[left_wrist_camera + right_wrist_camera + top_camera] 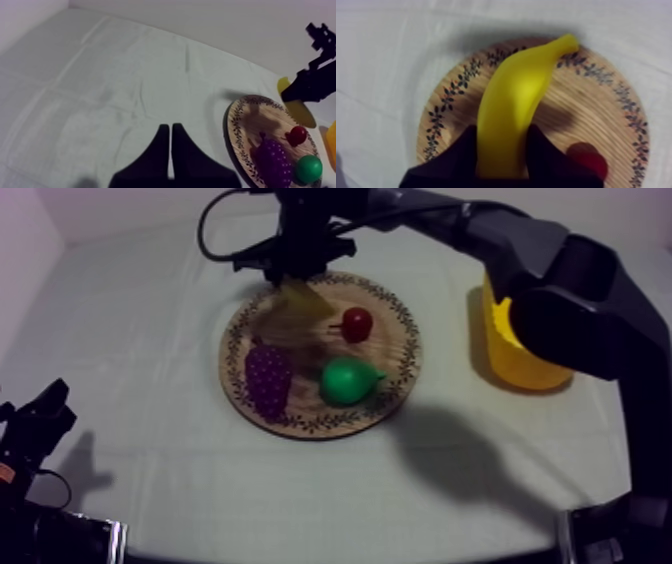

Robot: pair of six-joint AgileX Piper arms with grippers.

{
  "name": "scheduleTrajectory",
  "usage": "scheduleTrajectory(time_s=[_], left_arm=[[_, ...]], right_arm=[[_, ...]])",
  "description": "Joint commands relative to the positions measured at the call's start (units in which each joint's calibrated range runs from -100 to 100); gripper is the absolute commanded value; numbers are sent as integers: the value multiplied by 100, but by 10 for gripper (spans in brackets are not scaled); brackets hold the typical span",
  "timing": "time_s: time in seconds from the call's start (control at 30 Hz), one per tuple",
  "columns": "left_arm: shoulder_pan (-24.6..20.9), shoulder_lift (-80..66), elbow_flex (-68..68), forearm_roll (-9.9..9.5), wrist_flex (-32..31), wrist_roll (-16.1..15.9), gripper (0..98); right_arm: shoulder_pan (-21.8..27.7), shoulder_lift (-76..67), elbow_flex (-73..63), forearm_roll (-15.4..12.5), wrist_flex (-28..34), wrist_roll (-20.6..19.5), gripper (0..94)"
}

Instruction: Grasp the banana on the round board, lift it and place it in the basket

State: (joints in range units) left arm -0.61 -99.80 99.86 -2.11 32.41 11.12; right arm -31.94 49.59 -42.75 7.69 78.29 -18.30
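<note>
Two black fingers of my right gripper [502, 134] pinch the banana [518, 95] near one end, one on each flank, and the rest of the fruit reaches out past them over the round wooden board [448, 107]. From above, the banana hangs over the board's far rim with its shadow on the wood below, so it seems to be clear of the surface. Three toy fruits lie on the board: a bunch of grapes [268, 378], a green pear [347, 380] just beside them and a small red fruit [357, 323] near the banana. Off the board on the pear's side, apart from the rim, stands the yellow basket [510, 353]. My left gripper [171, 131] sits well away from the board on the grapes' side, its fingers pressed together on nothing.
</note>
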Motion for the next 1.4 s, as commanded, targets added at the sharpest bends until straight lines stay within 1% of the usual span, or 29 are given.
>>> scheduleTrajectory(time_s=[0.0, 0.23, 0.33, 0.47, 0.6, 0.83, 0.93, 1.07, 1.37], left_arm=[[0, -3, 3, -2, 0, -1, 1], [0, -3, 3, -2, 0, -1, 1], [0, -3, 3, -2, 0, -1, 1], [0, -3, 3, -2, 0, -1, 1], [0, -3, 3, -2, 0, -1, 1], [0, -3, 3, -2, 0, -1, 1], [0, -3, 3, -2, 0, -1, 1], [0, -3, 3, -2, 0, -1, 1], [0, -3, 3, -2, 0, -1, 1]], right_arm=[[64, -616, 503, 43, -124, -9, 252], [517, -2379, 2064, 128, -616, -15, 250], [841, -3215, 2703, 130, -793, 62, 250], [1363, -4215, 3434, 68, -943, 282, 249], [1895, -5052, 4297, 43, -1232, 470, 249], [2445, -6022, 5872, 202, -1703, 545, 248], [2564, -6203, 6421, 261, -1898, 512, 247], [2562, -6267, 6944, 383, -2044, 390, 247], [2467, -5943, 7470, 586, -2235, 105, 248]])
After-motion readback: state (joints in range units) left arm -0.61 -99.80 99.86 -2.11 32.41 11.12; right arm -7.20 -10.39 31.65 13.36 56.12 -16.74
